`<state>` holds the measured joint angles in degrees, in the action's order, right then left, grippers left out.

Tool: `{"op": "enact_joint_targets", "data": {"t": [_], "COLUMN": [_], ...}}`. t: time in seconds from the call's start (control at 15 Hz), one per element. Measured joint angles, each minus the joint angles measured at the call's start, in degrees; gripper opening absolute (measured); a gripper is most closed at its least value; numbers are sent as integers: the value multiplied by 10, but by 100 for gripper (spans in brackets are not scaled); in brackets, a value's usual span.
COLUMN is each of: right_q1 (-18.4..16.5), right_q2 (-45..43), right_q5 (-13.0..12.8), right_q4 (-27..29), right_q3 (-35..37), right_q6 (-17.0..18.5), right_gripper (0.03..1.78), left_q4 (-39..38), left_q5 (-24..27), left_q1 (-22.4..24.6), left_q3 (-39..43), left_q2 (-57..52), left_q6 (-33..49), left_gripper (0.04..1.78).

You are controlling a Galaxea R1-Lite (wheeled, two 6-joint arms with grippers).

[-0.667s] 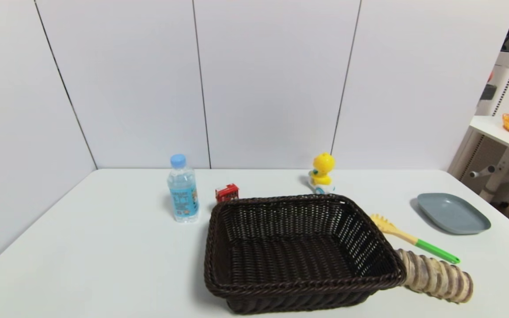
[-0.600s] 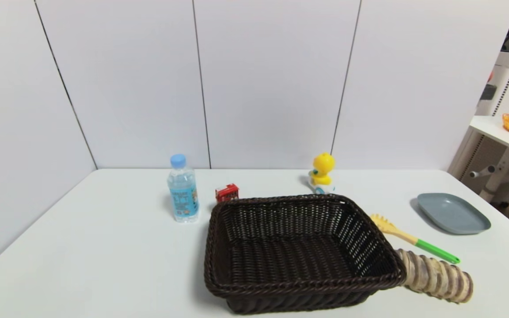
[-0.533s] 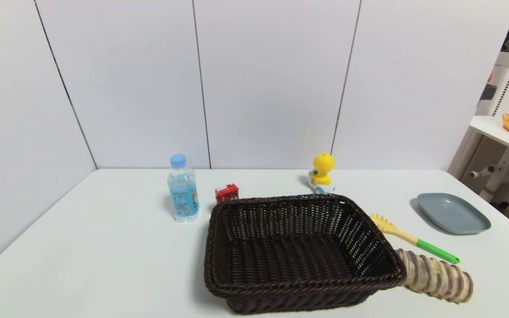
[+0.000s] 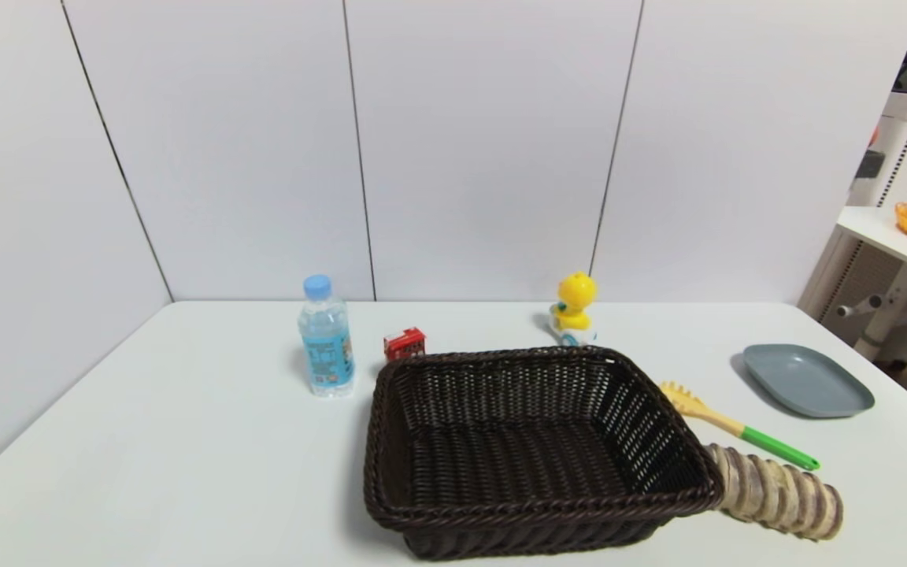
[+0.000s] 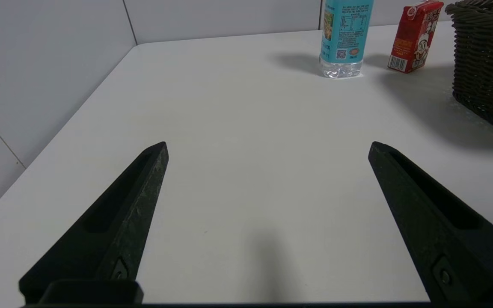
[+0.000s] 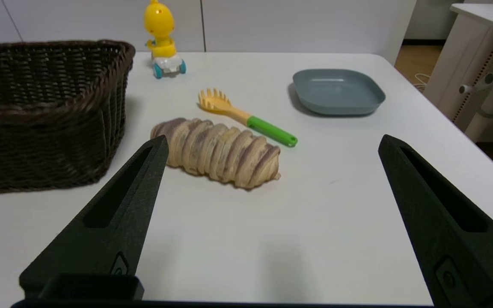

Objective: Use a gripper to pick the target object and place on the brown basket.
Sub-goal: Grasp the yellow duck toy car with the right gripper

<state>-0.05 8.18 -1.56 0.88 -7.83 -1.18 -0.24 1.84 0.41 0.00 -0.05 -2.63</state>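
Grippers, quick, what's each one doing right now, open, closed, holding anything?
Left gripper: open, empty, above the bare table.
Right gripper: open, empty.

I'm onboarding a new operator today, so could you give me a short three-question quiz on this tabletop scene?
1. True or false: the yellow duck toy already sits inside the brown basket.
2. Which thing lies nearest the basket's right near corner? A) grey plate B) striped bread roll C) water bottle
3. Fill in: the left end effector and the right end effector both have their fingers ____.

Key: 1 false, it stands on the table behind the basket; 2 B; 3 open.
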Motion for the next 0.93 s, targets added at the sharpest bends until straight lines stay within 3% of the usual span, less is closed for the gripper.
{"op": "enact_joint_targets", "data": {"t": [0.27,0.67,0.93], "right_q1": [0,9,24], "right_q2": [163,460,627], "right_q5": [2,7,43], "right_q4": [11,5,-11], "right_q3": [-160,-497,-625], "right_q6": [-5,-9,-13], "right_gripper": [169,169,169], "left_q4": [0,0,0], "left_q5": [0,0,0], "left_q1": [0,0,0], "left_q3": [0,0,0], "left_q2": [0,0,0], "left_q6": [0,0,0], "left_gripper": [169,169,169]}}
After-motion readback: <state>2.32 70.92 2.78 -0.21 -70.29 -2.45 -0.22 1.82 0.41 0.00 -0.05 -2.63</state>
